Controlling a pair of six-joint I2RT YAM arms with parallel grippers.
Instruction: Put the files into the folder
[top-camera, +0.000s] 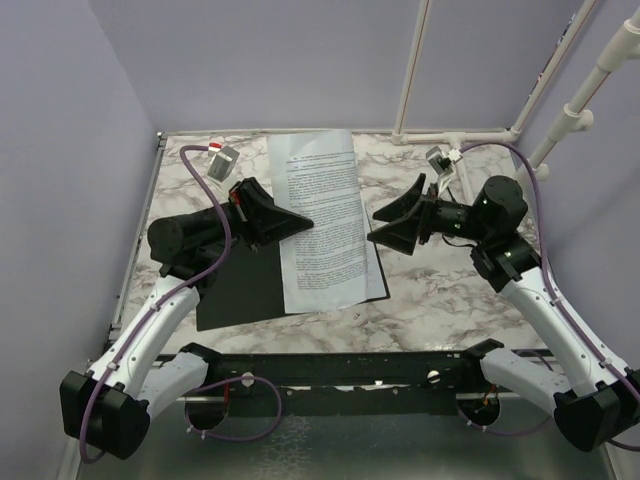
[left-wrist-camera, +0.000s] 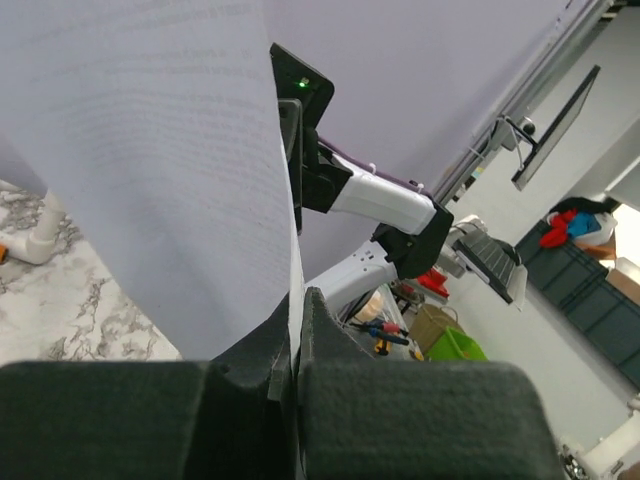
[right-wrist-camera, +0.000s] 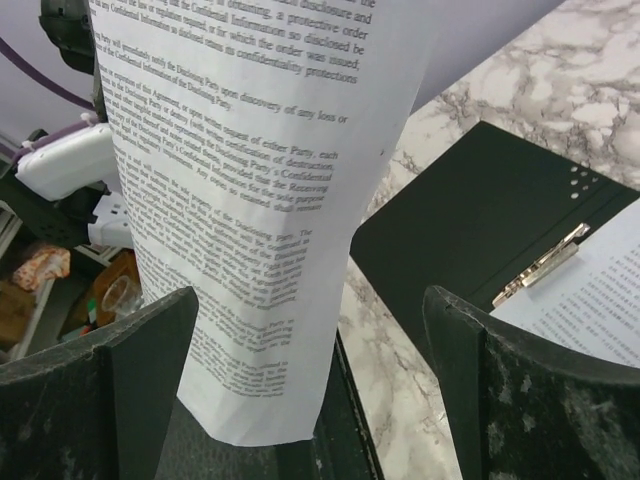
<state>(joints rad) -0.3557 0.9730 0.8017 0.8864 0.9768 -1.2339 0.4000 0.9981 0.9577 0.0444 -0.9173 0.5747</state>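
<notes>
The black folder lies open on the marble table. My left gripper is shut on the edge of one white printed sheet and holds it up over the folder. In the left wrist view the sheet stands pinched between the closed fingers. My right gripper is open and empty just right of the sheet. In the right wrist view the held sheet hangs between me and the folder. A second sheet lies in the folder by the metal clip.
A small grey and red camera sits on my left wrist, and another small camera on my right wrist. A white pipe frame stands behind the table. Purple walls close in on the left and back.
</notes>
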